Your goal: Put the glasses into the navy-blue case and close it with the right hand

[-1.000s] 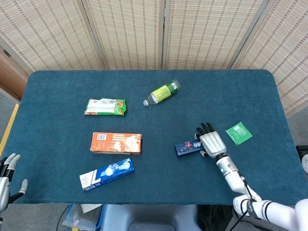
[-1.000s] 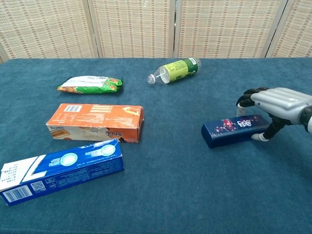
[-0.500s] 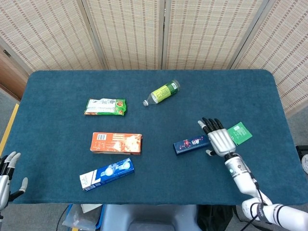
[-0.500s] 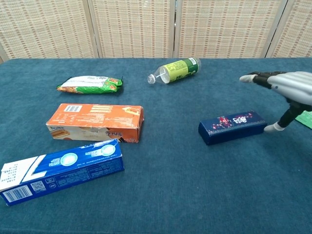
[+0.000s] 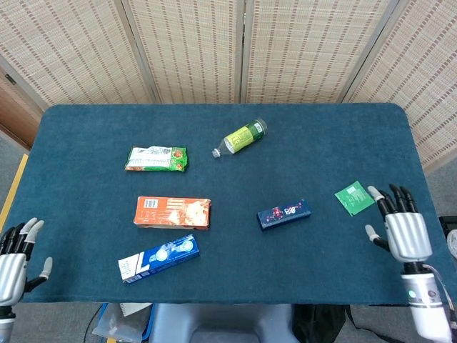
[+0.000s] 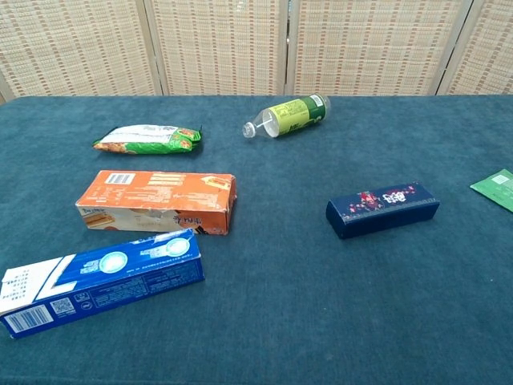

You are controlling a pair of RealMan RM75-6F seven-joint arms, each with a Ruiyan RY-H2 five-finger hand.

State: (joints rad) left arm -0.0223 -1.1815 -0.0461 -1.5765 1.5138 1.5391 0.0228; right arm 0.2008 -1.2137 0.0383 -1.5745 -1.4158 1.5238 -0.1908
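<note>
Navy-blue case (image 5: 284,214): closed, lying flat on the tabletop (image 5: 86,128), long side running slightly uphill toward my right hand (image 5: 405,230). It sits well to the left of that hand and apart from it; nothing touches it. A pale printed pattern shows on its lid in the chest view.

Right hand: at the near right corner of the tabletop, palm down, fingers spread and straight, holding nothing. It shows only in the head view.

Green sachet (image 5: 355,198): flat, just beyond and slightly left of my right hand's fingertips, between that hand and the case. I cannot tell whether a fingertip touches its corner.

Green-labelled bottle (image 5: 241,137): on its side, far beyond the case, cap end pointing away from my right hand.

Orange box (image 5: 173,212): flat, on the far side of the case from my right hand, about level with the case.

Blue-and-white box (image 5: 158,258): just nearer than the orange box, closest of the items to my left hand (image 5: 16,259).

Green snack packet (image 5: 156,158): beyond the orange box, well apart from both hands.

Left hand: over the near left corner of the tabletop, fingers apart, nothing in it.

Glasses: I cannot see them in either view.
</note>
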